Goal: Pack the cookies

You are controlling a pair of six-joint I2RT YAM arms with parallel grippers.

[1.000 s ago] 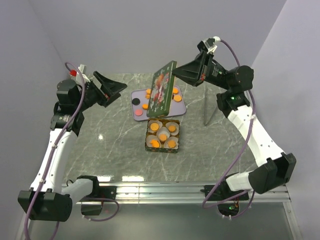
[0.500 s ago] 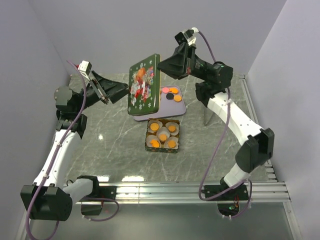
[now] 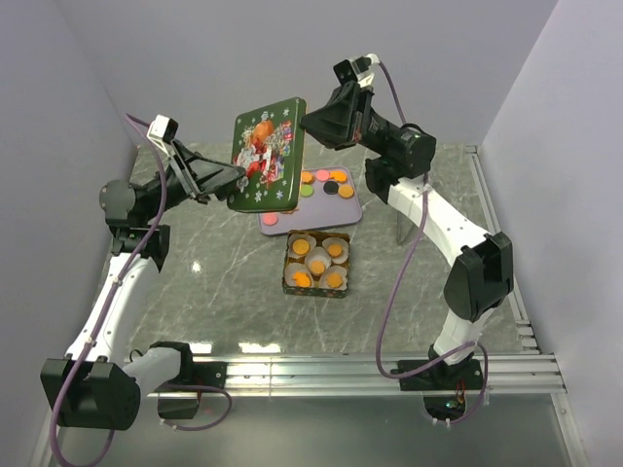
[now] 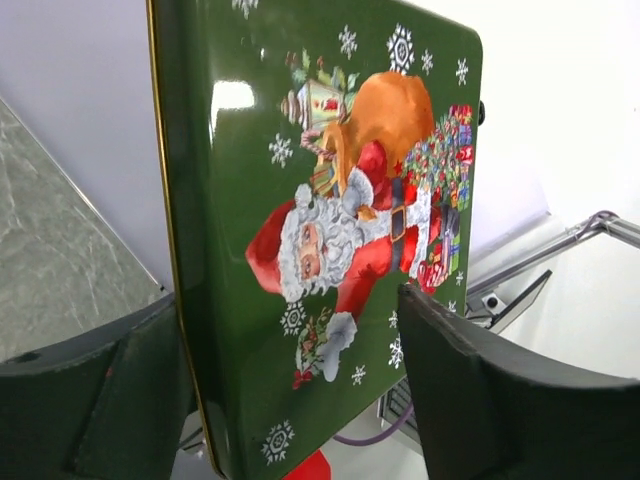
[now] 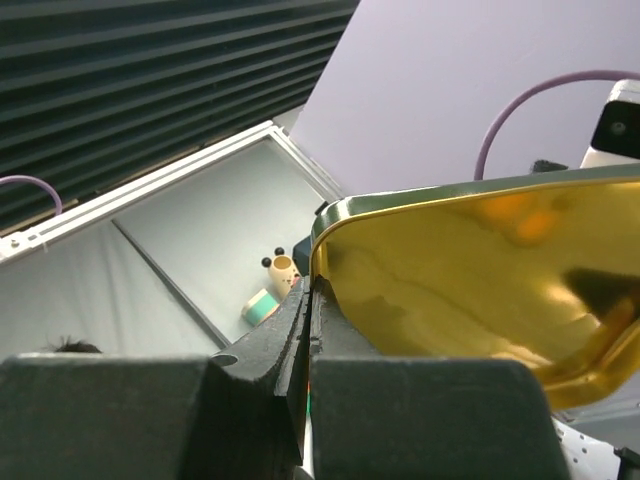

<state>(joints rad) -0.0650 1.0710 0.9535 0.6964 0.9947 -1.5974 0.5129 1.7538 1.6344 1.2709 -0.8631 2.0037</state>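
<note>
The right gripper (image 3: 310, 122) is clamped on the rim of the green Santa lid (image 3: 265, 156). It holds the lid high and tilted, at 11 o'clock from the tin (image 3: 313, 290), probably so the left arm can take or steady it before it goes on. The left gripper (image 3: 226, 181) is spread wide at the lid's lower left edge; whether it touches is unclear. Cookies (image 3: 317, 265) sit in paper cups (image 3: 300, 245) inside the tin, and more lie on the purple tray (image 3: 347, 210) at 12 o'clock from it. Both arms reach up and inward above the desk (image 3: 214, 282), wrists turned toward each other.
</note>
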